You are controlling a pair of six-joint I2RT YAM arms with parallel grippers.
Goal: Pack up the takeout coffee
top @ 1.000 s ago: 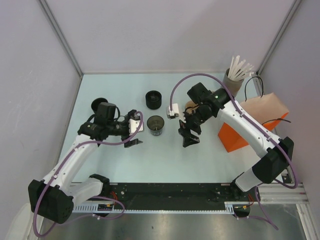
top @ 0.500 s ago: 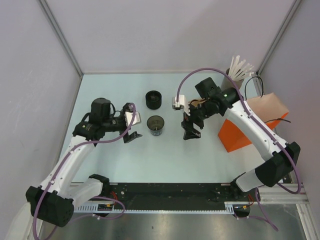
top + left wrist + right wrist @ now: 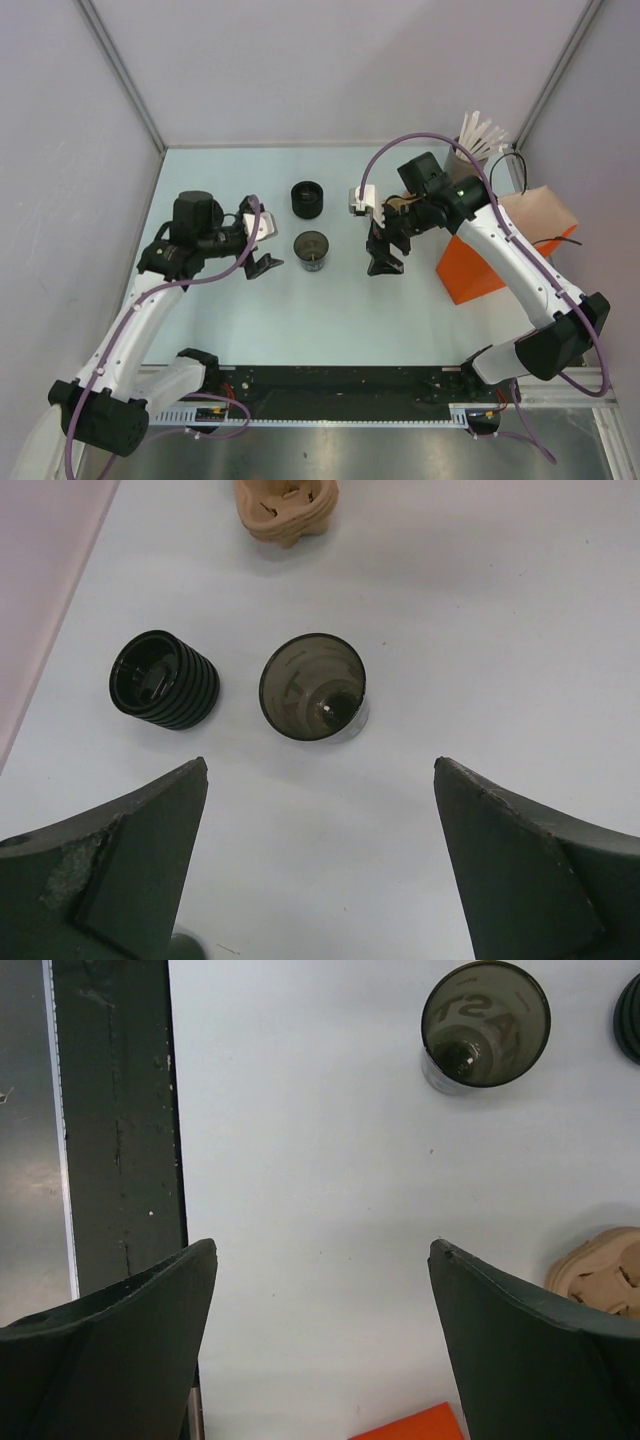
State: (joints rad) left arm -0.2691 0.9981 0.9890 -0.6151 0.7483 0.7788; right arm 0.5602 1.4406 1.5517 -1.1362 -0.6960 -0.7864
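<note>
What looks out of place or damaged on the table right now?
Nothing is spilled or tipped; the coffee cup stands upright between the open left gripper and right gripper. Only oddity: one left-gripper finger has a scuffed, chipped patch.

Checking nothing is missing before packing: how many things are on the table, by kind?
Cups: 1 (greyish-brown cup)
Stacks of black lids: 2
Orange bag: 1
Tub of white sticks: 1
Tan moulded carrier: 1
Total: 6

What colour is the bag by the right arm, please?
The bag is orange; top view shows best.
</note>
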